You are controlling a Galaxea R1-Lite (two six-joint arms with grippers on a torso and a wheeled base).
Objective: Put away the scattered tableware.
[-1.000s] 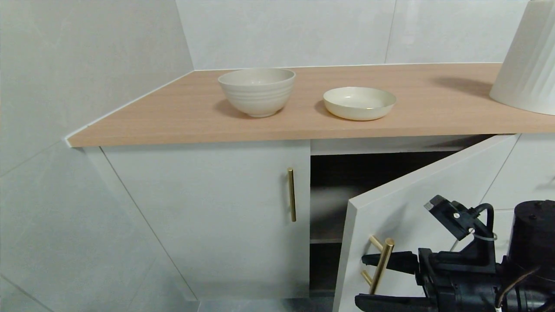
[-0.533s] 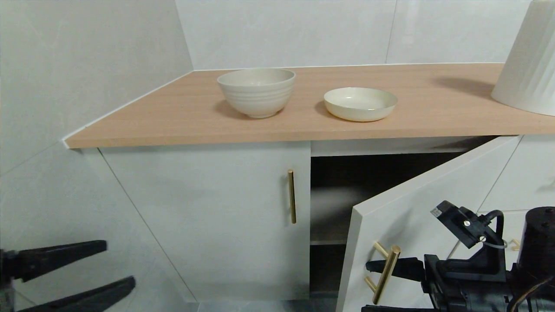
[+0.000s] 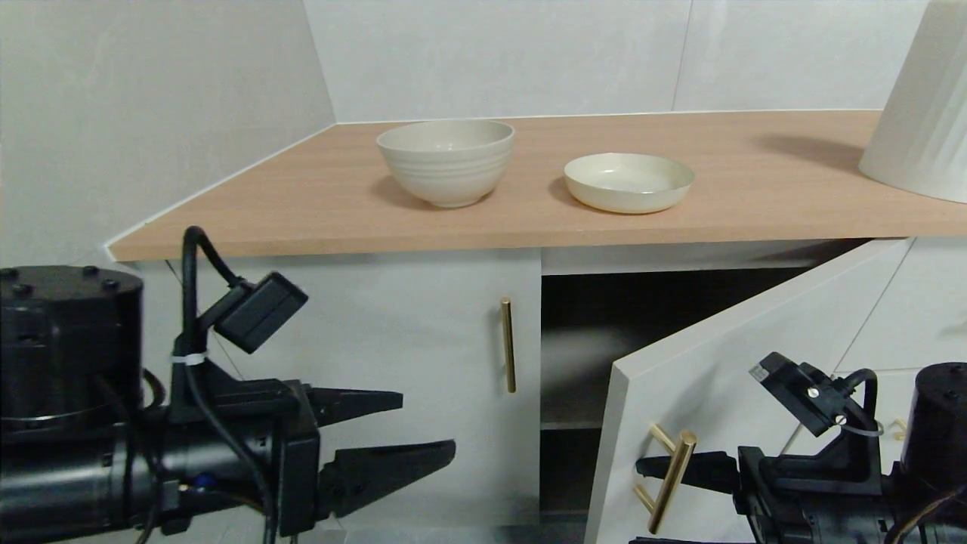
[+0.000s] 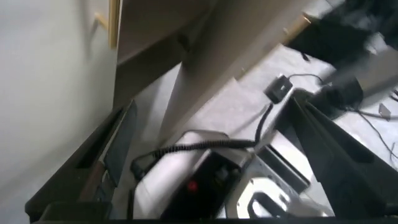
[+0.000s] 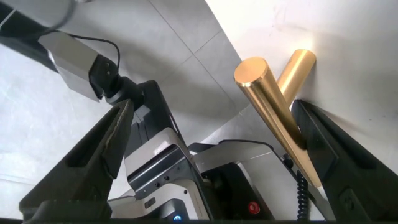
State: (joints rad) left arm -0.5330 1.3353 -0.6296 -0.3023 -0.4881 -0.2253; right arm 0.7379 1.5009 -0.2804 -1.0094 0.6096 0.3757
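Two cream pieces sit on the wooden surface [image 3: 302,215] above my tools: a ribbed ceramic bowl [image 3: 446,161], a shallow dish [image 3: 628,181]. Likely slick and breakable; pinch a rim. My left tool [image 3: 427,423] gapes wide; my right tool [image 3: 657,502] straddles the brass door handle [image 3: 670,477], unclamped.

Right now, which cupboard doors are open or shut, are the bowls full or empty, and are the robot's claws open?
Deep cream ribbed bowl: upright, looks empty.
Shallow cream dish: upright, empty.
Left white cabinet door: shut.
Right white cabinet door: swung open.
Left gripper: open, holding nothing.
Right gripper: open, fingers either side of the open door's brass bar handle.
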